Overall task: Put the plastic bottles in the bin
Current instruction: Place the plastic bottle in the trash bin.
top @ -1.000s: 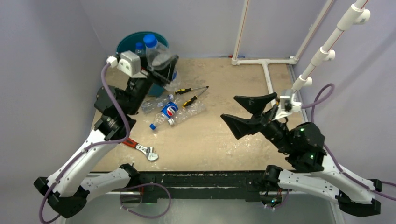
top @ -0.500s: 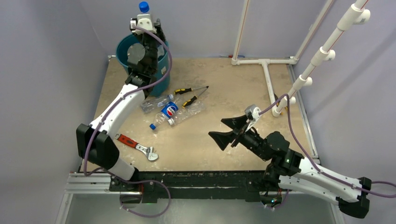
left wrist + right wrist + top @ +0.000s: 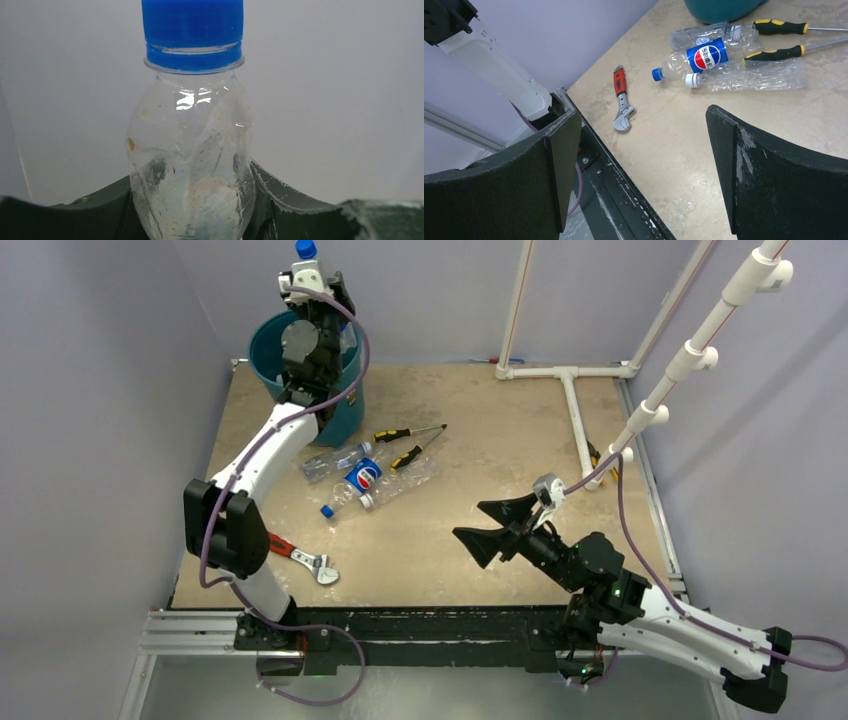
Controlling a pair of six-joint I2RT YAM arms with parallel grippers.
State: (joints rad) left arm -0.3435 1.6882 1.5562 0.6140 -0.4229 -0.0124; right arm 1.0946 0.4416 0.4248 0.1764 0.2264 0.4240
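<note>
top: the left gripper (image 3: 318, 285) has reached out over the bin (image 3: 262, 360) at 11 o'clock, bottle (image 3: 305, 250) cap-up; release looks next.
left wrist: jaws clamp the bottle's belly.
right wrist: right gripper (image 3: 644, 165) spread wide, idle; other bottles (image 3: 707, 56) lie at 1 o'clock.

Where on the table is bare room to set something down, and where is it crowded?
Free: the wide patch between the screwdrivers and the white pipes. Crowded: the left side, with bottles and wrench near the bin.
</note>
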